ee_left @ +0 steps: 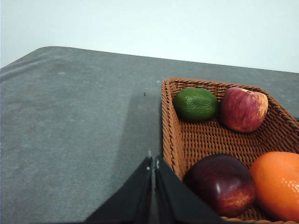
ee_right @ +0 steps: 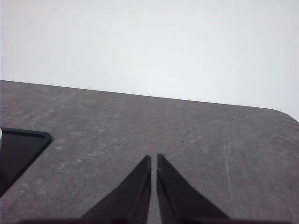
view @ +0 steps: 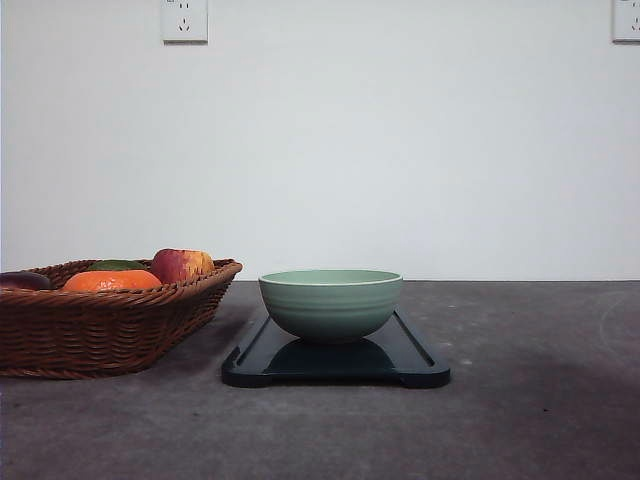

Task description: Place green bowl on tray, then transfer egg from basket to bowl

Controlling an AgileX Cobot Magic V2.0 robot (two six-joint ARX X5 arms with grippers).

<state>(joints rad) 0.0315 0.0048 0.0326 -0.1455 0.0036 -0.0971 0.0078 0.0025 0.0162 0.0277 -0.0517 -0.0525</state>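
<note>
Left gripper (ee_left: 153,162) has its fingers (ee_left: 142,186) pressed together, nothing between them (tips basically touching). Right gripper (ee_right: 154,159) is the same, closed and empty, hovering over the worktop (ee_right: 140,126).

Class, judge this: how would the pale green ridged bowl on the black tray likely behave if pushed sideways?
The pale green ridged bowl narrows to a small base, so it might tip. The glossy black tray looks smooth, so sliding seems likely.

Left gripper (ee_left: 153,164) with matte black tapering wedge fingers, right gripper (ee_right: 154,161) the same, black pointed tips
</note>
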